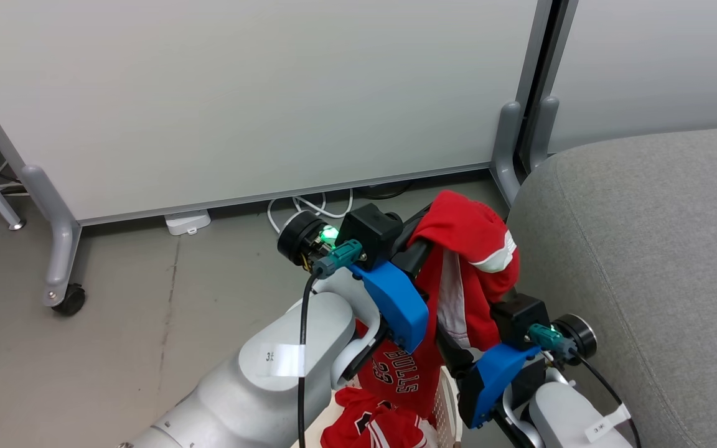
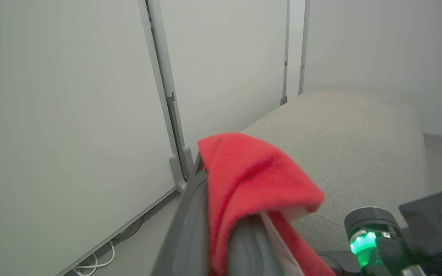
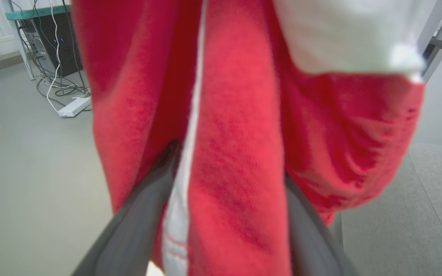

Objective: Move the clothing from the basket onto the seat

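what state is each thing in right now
left gripper, jaws shut on the lifted red garment
right gripper, jaws open, garment hanging between them
lifted red garment, held up, hanging beside the seat
other red clothing, lying in the basket
basket, partly loaded
seat, no clothing on it

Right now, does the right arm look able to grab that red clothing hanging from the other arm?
Probably yes. The right tool stands open, and the red clothing hangs down between its fingers. The left tool, shut on the cloth, holds it up beside the seat.
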